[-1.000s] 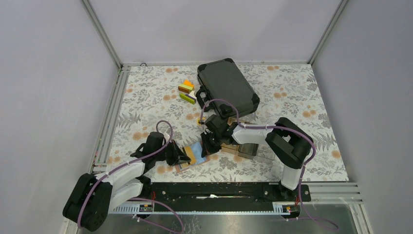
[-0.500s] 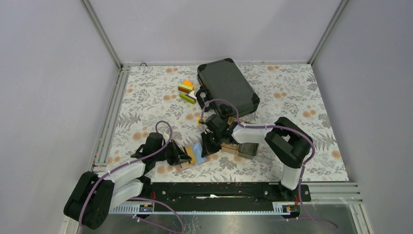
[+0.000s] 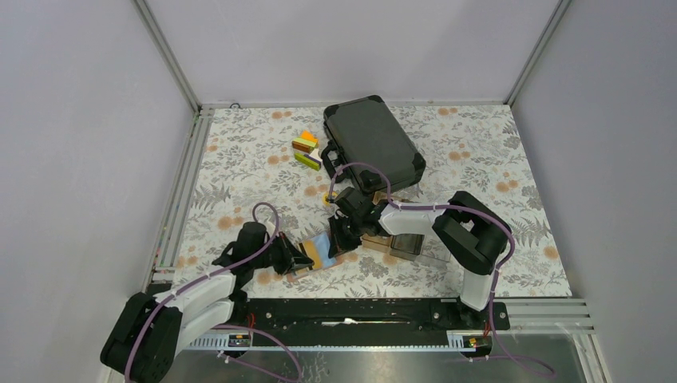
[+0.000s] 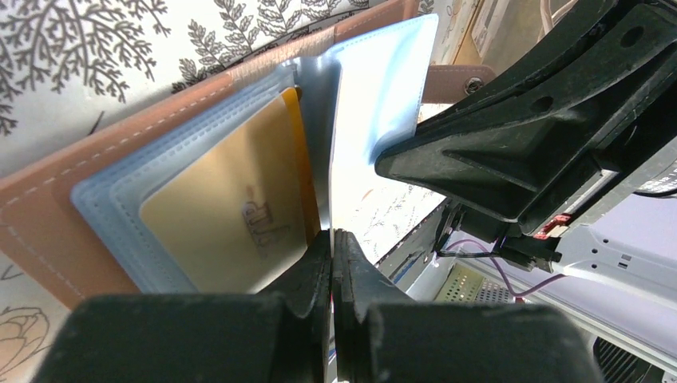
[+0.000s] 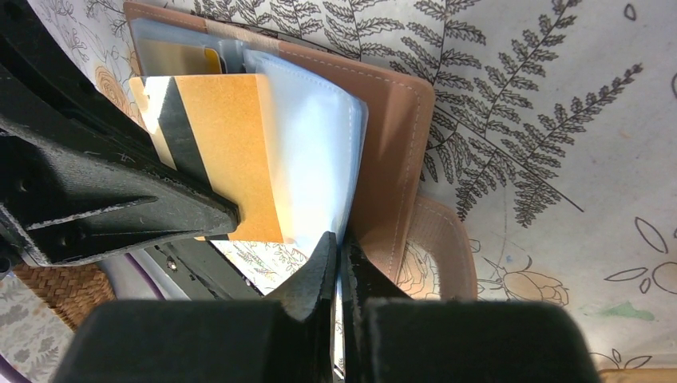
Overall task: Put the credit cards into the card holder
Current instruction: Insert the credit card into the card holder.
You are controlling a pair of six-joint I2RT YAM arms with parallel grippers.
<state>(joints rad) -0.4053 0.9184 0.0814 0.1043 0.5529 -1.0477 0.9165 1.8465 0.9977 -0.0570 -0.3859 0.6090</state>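
Note:
The salmon-pink card holder (image 3: 329,254) lies open on the floral mat between my two grippers. It also shows in the left wrist view (image 4: 48,215) and the right wrist view (image 5: 391,144). My left gripper (image 3: 300,259) (image 4: 331,239) is shut on the edge of an orange-yellow credit card with a black stripe (image 5: 227,152) (image 3: 314,258). The card's far end sits inside a blue-grey pocket leaf (image 5: 315,152). My right gripper (image 3: 343,238) (image 5: 339,243) is shut on that leaf's edge and holds it raised. A second gold card (image 4: 231,207) sits in a pocket on the other side.
A black hard case (image 3: 371,144) lies at the back centre. Coloured blocks (image 3: 306,150) are to its left and a small yellow disc (image 3: 327,197) sits behind the right gripper. A clear tray (image 3: 409,244) stands just right of the card holder.
My left arm has shifted a little and its gripper has stayed at the card holder with the card. The right arm has held still.

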